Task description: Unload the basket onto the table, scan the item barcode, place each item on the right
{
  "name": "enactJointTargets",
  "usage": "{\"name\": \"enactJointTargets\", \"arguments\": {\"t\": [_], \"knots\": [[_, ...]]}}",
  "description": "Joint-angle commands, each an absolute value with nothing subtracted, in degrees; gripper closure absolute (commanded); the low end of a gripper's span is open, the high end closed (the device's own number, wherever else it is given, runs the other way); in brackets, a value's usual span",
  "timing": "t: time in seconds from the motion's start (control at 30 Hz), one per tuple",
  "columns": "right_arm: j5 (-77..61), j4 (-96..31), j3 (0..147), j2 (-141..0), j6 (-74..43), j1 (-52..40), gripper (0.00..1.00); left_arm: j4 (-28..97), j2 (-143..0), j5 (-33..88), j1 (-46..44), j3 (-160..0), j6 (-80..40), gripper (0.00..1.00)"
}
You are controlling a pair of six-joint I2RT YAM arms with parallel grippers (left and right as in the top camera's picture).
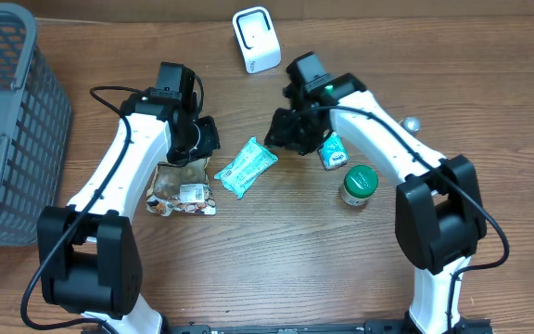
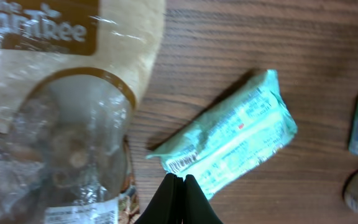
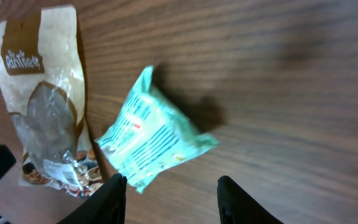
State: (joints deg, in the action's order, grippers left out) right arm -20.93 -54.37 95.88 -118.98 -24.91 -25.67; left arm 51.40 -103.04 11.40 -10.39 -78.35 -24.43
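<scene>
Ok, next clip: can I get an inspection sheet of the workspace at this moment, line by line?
Surface: wooden table, no spills seen.
Job's things: teal packet lying flat between the arms; white device, probably the scanner, at the far edge.
Clutter: brown-and-clear bag by the left arm; small teal item, green-lidded jar and small silver object by the right arm.
Grippers: left gripper shut, empty; right gripper open, empty, near the packet.
Cables: left cable and right cable, black loops, not touching the items.
Surroundings: grey mesh basket at the left edge.
</scene>
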Motion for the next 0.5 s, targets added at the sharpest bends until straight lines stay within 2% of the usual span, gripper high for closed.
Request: {"name": "enactJointTargets", "arguments": {"t": [0.0,0.27,0.47], "knots": [[-21.1,-53.4,95.6,-119.4,-21.5,-26.2,0.56,51.9,-103.9,13.6,-12.0,-78.1,-22.7,0.95],[-24.9,-48.0,94.0,-121.1,-18.7,-26.5,0.55,51.7,-108.9,13.1,-14.5,-78.1,-22.2,0.94],[-25.0,-47.9,94.0,-122.0,-15.9,-26.1,0.5,50.4,-115.3,14.1,-14.6,-78.1,-22.2,0.96]]}}
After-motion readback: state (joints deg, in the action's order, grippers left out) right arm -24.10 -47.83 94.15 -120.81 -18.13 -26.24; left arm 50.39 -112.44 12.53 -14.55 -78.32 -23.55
